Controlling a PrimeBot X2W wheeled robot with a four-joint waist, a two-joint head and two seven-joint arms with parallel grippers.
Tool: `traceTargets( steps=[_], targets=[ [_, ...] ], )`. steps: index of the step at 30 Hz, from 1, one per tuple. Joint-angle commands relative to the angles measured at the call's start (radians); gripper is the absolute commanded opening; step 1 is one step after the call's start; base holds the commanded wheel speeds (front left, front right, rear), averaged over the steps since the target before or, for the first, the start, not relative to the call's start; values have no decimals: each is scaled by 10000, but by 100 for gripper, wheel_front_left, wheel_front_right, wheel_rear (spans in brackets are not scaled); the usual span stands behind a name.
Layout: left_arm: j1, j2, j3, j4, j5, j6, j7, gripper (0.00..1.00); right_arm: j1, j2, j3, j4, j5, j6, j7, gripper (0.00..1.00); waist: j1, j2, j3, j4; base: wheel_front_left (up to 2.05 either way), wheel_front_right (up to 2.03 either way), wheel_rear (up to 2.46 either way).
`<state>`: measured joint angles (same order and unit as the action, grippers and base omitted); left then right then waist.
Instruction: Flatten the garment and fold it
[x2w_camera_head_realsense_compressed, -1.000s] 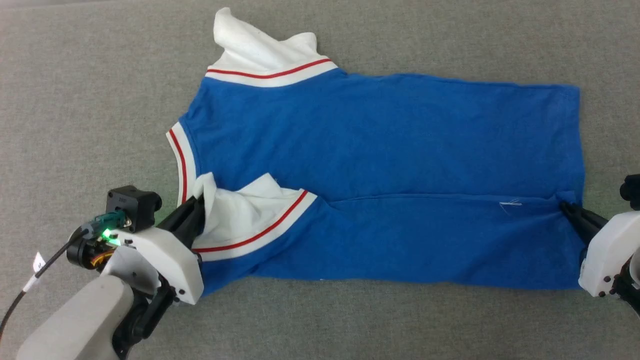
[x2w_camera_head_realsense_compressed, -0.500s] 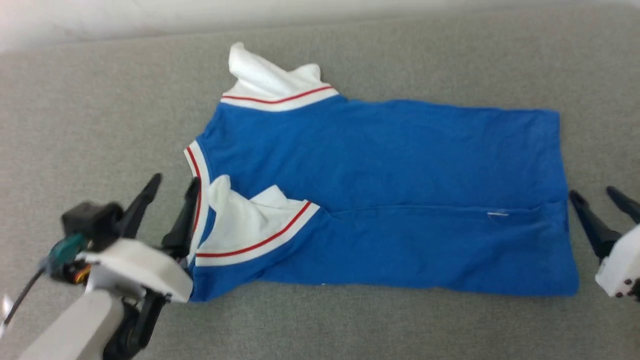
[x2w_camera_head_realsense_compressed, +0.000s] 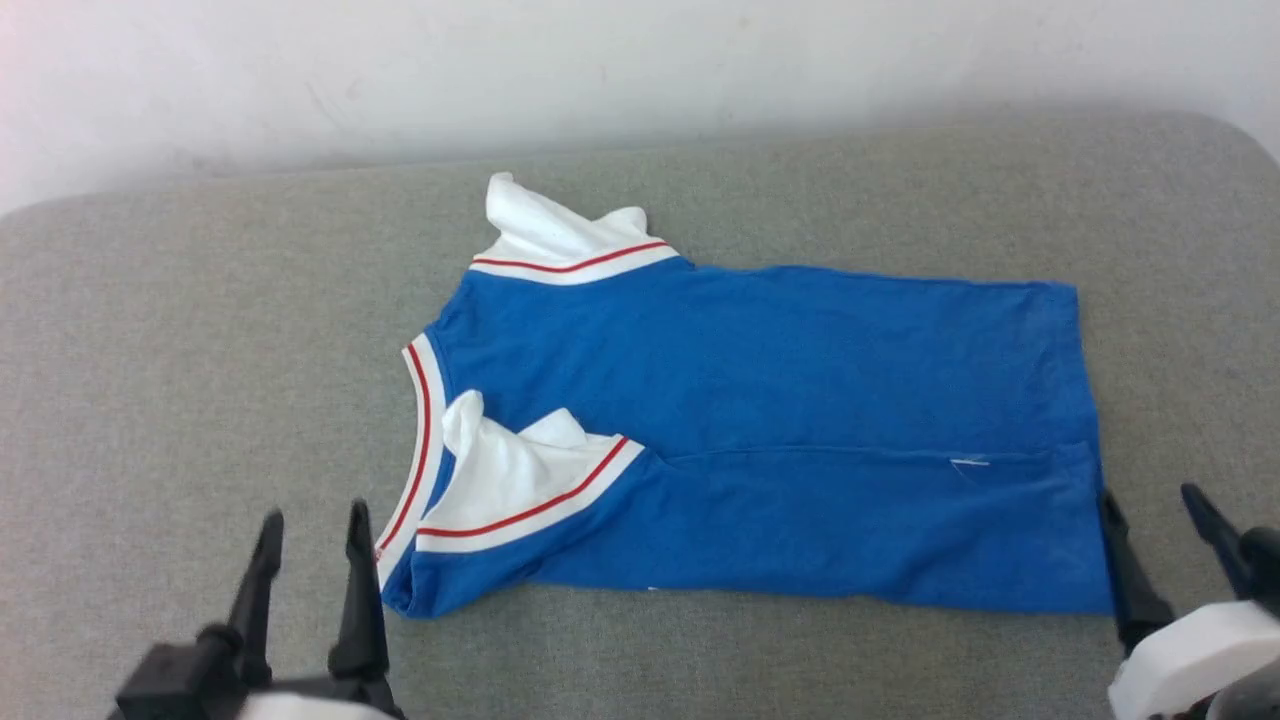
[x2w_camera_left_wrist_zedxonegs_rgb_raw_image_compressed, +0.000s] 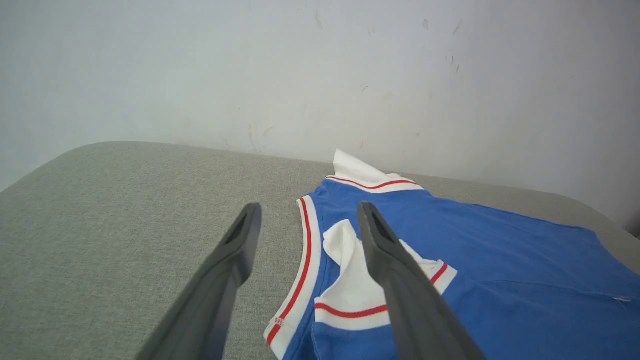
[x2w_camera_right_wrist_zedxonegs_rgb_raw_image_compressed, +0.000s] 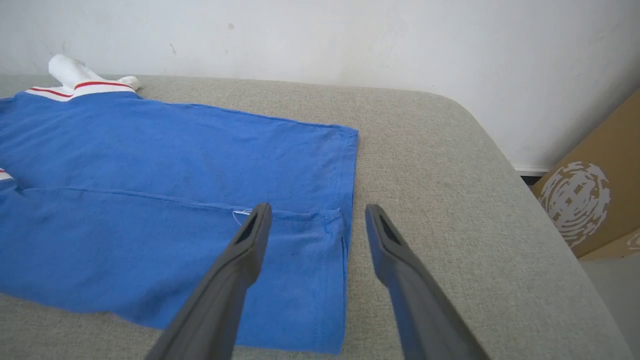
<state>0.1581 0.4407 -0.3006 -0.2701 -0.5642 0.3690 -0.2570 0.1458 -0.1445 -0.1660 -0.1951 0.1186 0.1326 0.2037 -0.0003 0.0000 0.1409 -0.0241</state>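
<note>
Left gripper (x2w_camera_head_realsense_compressed: 315, 512), right gripper (x2w_camera_head_realsense_compressed: 1148, 495) now spread, empty; bright blue jersey T-shirt (x2w_camera_head_realsense_compressed: 760, 370) released mid grey fabric cushion (x2w_camera_head_realsense_compressed: 200, 350), near-side fold laid.

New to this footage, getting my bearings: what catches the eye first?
A bright blue T-shirt lies across the middle of the grey cushion, its near side folded over with a white, red-striped sleeve on top. The left gripper stands open off the collar end and the right gripper open at the hem end, neither holding cloth.
</note>
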Motion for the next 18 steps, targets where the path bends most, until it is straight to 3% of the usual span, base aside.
traceTargets(
  steps=[1, 7, 12, 18],
  targets=[
    [163, -99, 83, 57, 191, -104, -45, 100, 125, 133, -37, -68, -168, -19, -136, 100, 3, 0, -201, 47, 0, 0, 0],
    [682, -740, 357, 636, 880, -686, -46, 100, 416, 831, -330, -132, -625, -19, -885, 100, 3, 0, -454, 134, 0, 0, 0],
    [474, -547, 190, 1202, 1020, -963, 229, 100, 352, 924, -414, -166, -716, -19, -1020, 100, 3, 0, -448, 133, 0, 0, 0],
    [-375, -104, -309, 1500, 965, -1293, 1998, 100, 198, 938, -423, -217, -657, -19, -961, 100, 3, 0, -102, 123, 0, 0, 0]
  ],
)
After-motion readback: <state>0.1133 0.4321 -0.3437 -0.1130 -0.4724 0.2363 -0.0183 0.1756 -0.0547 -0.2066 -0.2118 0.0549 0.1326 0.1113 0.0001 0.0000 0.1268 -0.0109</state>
